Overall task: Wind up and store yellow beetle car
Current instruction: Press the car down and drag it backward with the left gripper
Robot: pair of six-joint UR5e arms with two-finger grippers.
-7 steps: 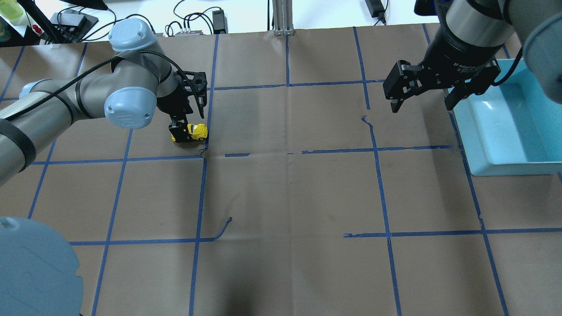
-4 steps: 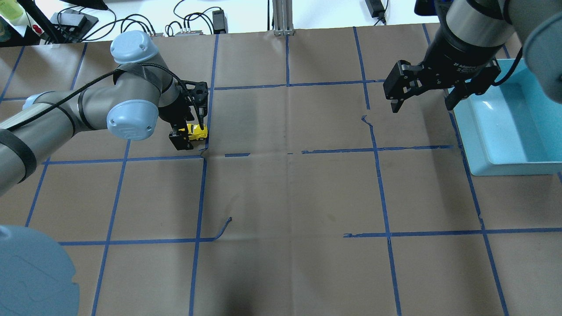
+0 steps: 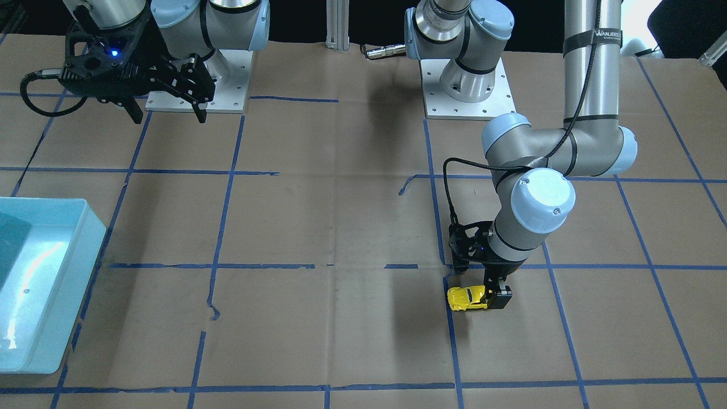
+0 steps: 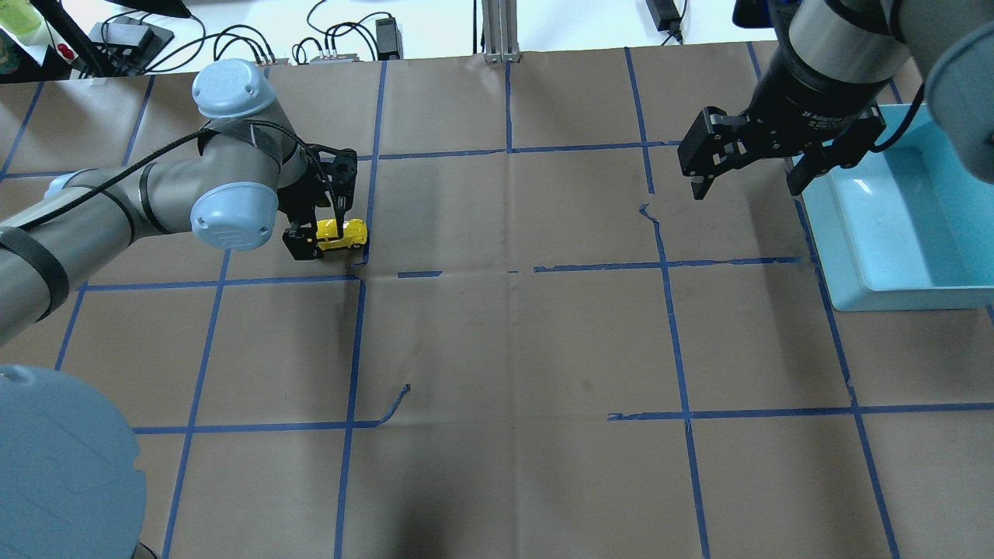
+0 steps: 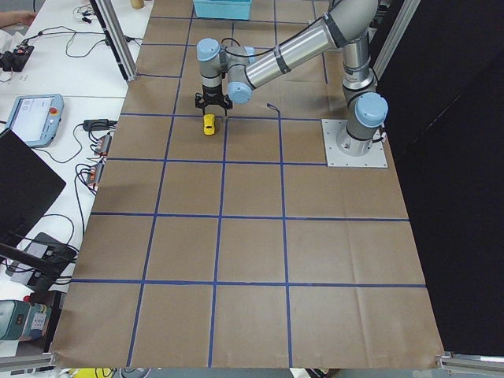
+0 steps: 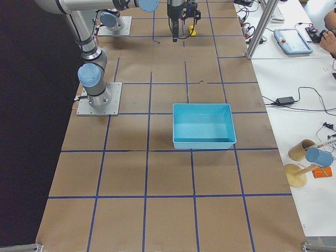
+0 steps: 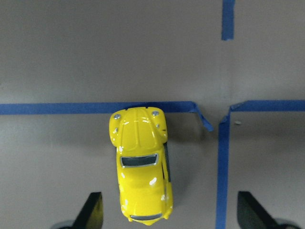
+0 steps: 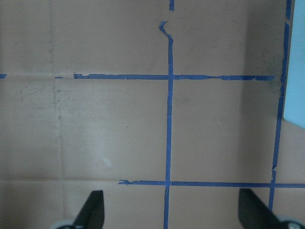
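The yellow beetle car [image 4: 342,232] rests on its wheels on the brown paper, next to a blue tape crossing. My left gripper [image 4: 320,227] is low over it and open, its jaws on either side of the car's rear. In the left wrist view the car [image 7: 142,164] lies nearer the left fingertip [image 7: 93,210], with a clear gap to the right one. The front view shows the car [image 3: 467,297] beside the left gripper [image 3: 487,291]. My right gripper [image 4: 747,186] is open and empty, raised at the far right next to the bin.
A light blue bin [image 4: 846,287] stands at the table's right edge, also seen in the front view [image 3: 85,267]. Brown paper with a blue tape grid covers the table; loose tape ends curl up near the car [image 7: 205,121]. Cables and boxes lie beyond the far edge.
The left wrist has shifted a little to the left and turned slightly over the car. The car has stayed at nearly the same spot. The right arm has not moved.
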